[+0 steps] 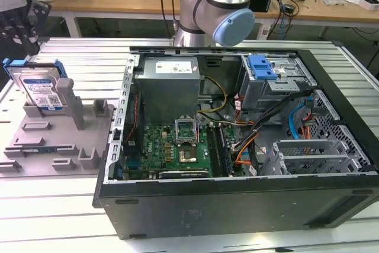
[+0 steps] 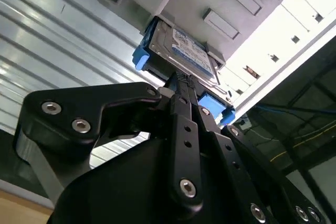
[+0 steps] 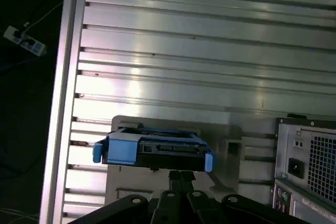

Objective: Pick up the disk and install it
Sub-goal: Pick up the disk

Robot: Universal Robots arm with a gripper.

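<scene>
Item 1, disk [image 1: 40, 90]: silver metal body, white-and-blue printed label on its broad face, bright blue plastic frame round its edges. You will find it standing on edge in a slot of the grey holder [image 1: 65, 140], which lies on the slatted metal counter [image 1: 77, 57] at the exterior view's left, beside the open computer case [image 1: 237, 205]. Item 2, your hand [image 2: 181, 81]: black, its 2 fingers drawn together with nothing between them, the tips close to the disk's blue-framed edge; whether they touch it cannot be told. Item 3, smaller blue clip [image 1: 262, 67]: sits on the drive bay inside the case.
</scene>
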